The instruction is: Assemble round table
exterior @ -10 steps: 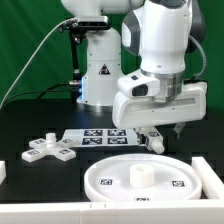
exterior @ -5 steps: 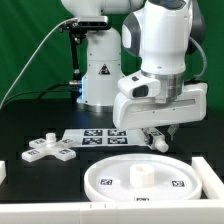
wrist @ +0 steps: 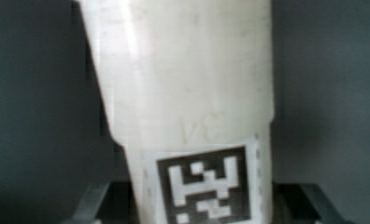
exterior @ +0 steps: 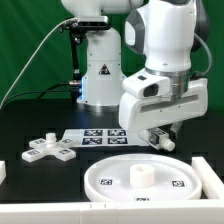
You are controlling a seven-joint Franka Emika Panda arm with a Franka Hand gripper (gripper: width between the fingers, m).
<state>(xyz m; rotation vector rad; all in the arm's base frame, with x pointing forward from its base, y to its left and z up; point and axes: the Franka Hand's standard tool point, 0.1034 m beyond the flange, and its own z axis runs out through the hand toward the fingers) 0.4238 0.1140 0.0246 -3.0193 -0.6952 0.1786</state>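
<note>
In the wrist view the short thick white cylinder (wrist: 182, 90) fills the picture, with a black-and-white tag near its held end. My gripper (wrist: 203, 202) is shut on it, one dark finger (wrist: 97, 200) on each side. From the exterior view the gripper (exterior: 160, 136) hangs just above the table behind the large round rimmed disc (exterior: 100, 180). A bit of the cylinder (exterior: 165, 142) shows between the fingers. The disc lies flat at the front with its central hub (exterior: 141, 174) upright. The small cross-shaped piece (exterior: 45, 150) lies on the exterior view's left.
The marker board (exterior: 95, 137) lies flat between the cross-shaped piece and the gripper. White bars stand at the front edges, one on the exterior view's right (exterior: 208, 172) and one on its left (exterior: 3, 170). The arm's base (exterior: 100, 70) rises at the back.
The jaws have shut on the cylinder. The hand has shifted slightly toward the exterior view's right. The disc and cross-shaped piece have not moved.
</note>
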